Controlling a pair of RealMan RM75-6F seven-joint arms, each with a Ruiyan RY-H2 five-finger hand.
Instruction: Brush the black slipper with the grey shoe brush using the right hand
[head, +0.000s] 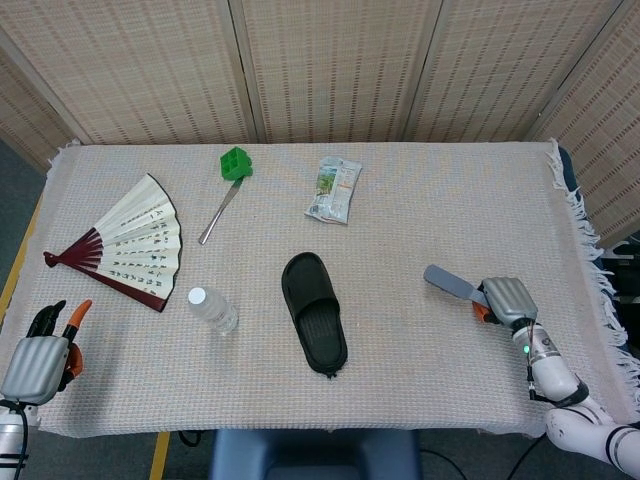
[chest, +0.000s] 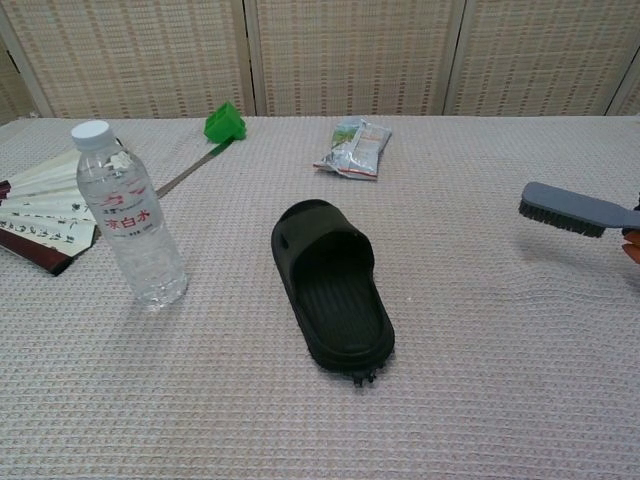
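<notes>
Grey shoe brush (chest: 570, 208) is gripped by its handle in the right hand (head: 505, 299), fingers wrapped round, bristles down near the table's right edge, ready for the black slipper (head: 314, 326) mid-table.

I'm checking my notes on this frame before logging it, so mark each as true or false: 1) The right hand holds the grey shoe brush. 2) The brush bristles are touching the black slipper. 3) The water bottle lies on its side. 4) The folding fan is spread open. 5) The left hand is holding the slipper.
1) True: the right hand grips the handle of the grey shoe brush.
2) False: the brush is off to the side of the black slipper, with bare tablecloth between them.
3) False: the water bottle stands upright, cap on top.
4) True: the folding fan lies spread open.
5) False: the left hand is at the table's near corner, far from the slipper.
</notes>
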